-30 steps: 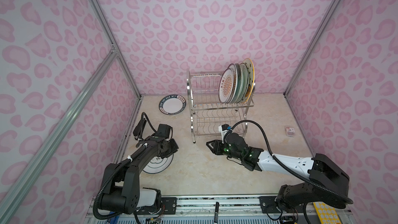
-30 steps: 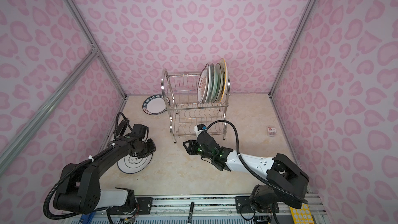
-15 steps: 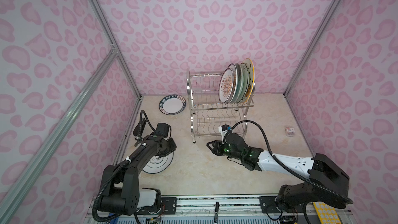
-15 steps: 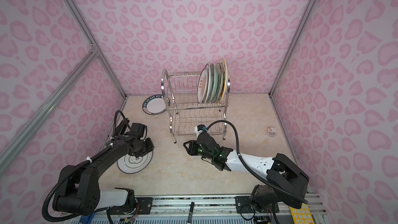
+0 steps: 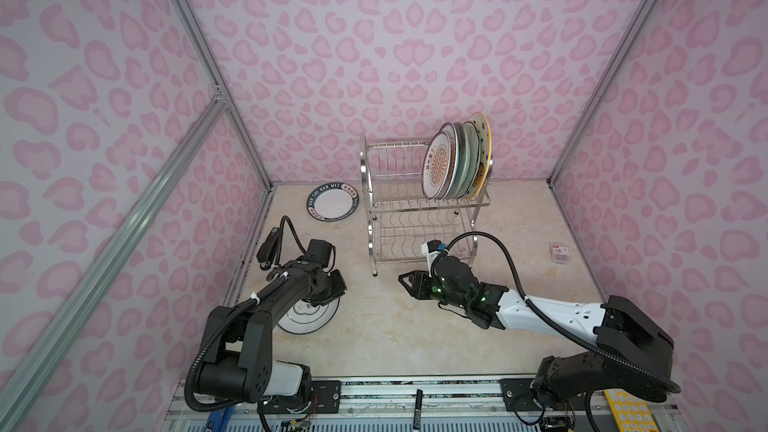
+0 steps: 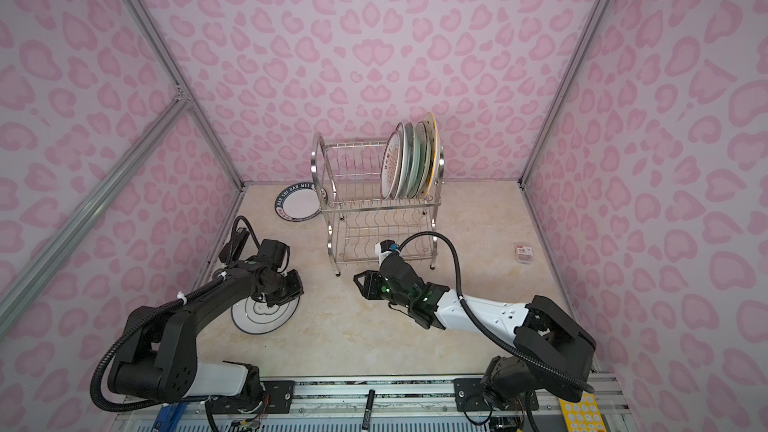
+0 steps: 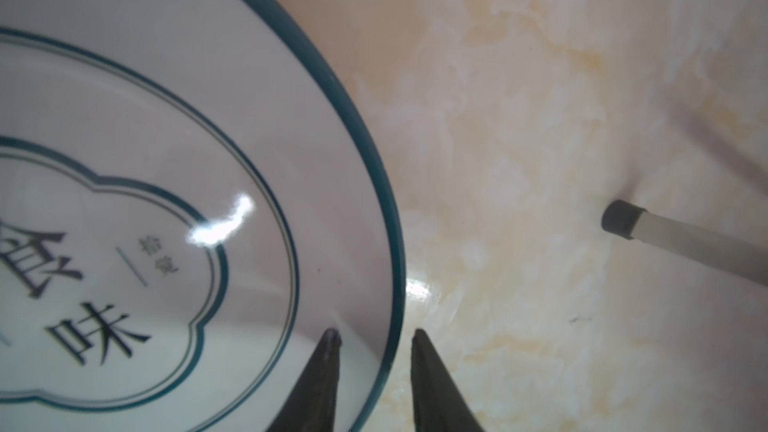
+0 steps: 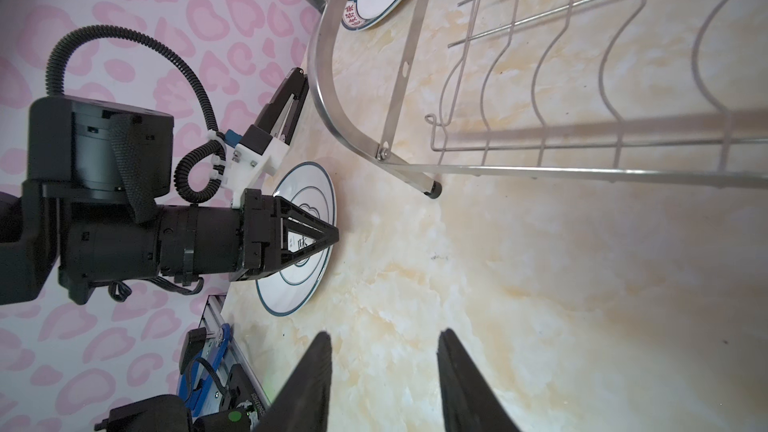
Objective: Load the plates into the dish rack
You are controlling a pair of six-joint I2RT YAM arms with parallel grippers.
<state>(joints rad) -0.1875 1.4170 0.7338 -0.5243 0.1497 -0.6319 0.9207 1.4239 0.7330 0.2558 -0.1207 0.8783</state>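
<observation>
Left gripper (image 7: 374, 333): low over the near-left part of the beige marbled table (image 5: 374, 347), at the edge of a round white plate with thin black rings (image 5: 309, 320) that lies flat there. Its dark fingers (image 7: 324, 376) are part-open and straddle the plate's rim, one tip over the inner face, the other outside over bare table. A gap shows on either side of the rim. Whether they touch it: cannot tell.

Right gripper (image 8: 382, 336): hovers over bare table just in front of the rack's near-left foot, pointing toward the left arm. Its fingers (image 8: 457, 380) stand apart with nothing between them.

Two-tier shiny steel wire dish rack (image 5: 365, 176): mid-back of the table. At the right end of the upper tier, a close group of round plates stands on edge. An orange-sunburst white plate (image 5: 439, 168) faces left at the front of the group, and an orange-rimmed plate with stars (image 5: 482, 147) is last. Those between overlap and their patterns are hard to read.

Round white plate with navy lettered rim (image 5: 332, 206): flat on the table, just left of the rack, toward the back wall.
</observation>
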